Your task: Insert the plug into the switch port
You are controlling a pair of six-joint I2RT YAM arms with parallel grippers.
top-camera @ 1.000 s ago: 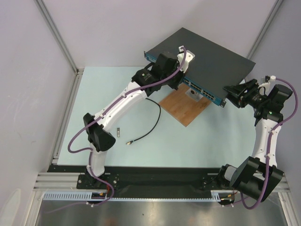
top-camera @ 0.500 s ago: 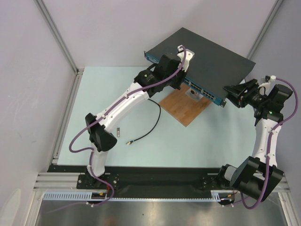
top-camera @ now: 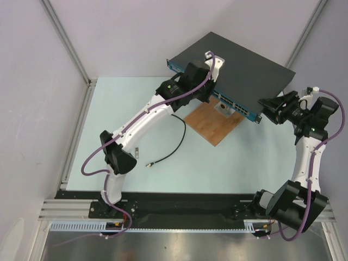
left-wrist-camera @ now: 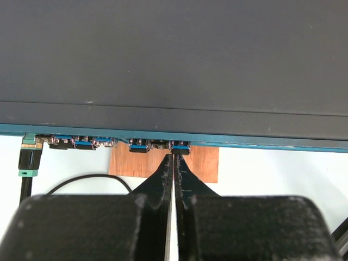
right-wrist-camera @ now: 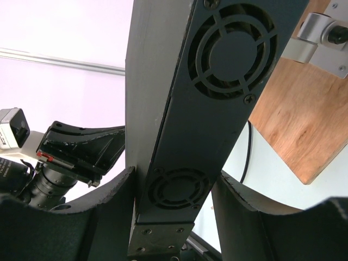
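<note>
The switch [top-camera: 239, 62] stands at the back, black top up, its blue port face [top-camera: 231, 103] towards me. My left gripper [top-camera: 211, 93] is shut, its tips [left-wrist-camera: 175, 157] against one port of the blue face [left-wrist-camera: 272, 144]; no plug shows between them. A black cable [top-camera: 182, 130] runs from under the left arm to a loose metal-tipped end [top-camera: 148, 163] on the table. My right gripper [top-camera: 265, 109] clamps the switch's right end: in the right wrist view its fingers [right-wrist-camera: 117, 190] press both sides of the vented side panel [right-wrist-camera: 217, 109].
A brown wooden board [top-camera: 215, 124] lies in front of the switch, with a small metal bracket [top-camera: 223, 109] on it. A small grey piece [top-camera: 137, 151] lies near the cable's loose end. Purple walls and an aluminium frame [top-camera: 76, 141] bound the table.
The left wrist has shifted slightly to the right, closer to the switch's front face. The right arm and the switch have not moved.
</note>
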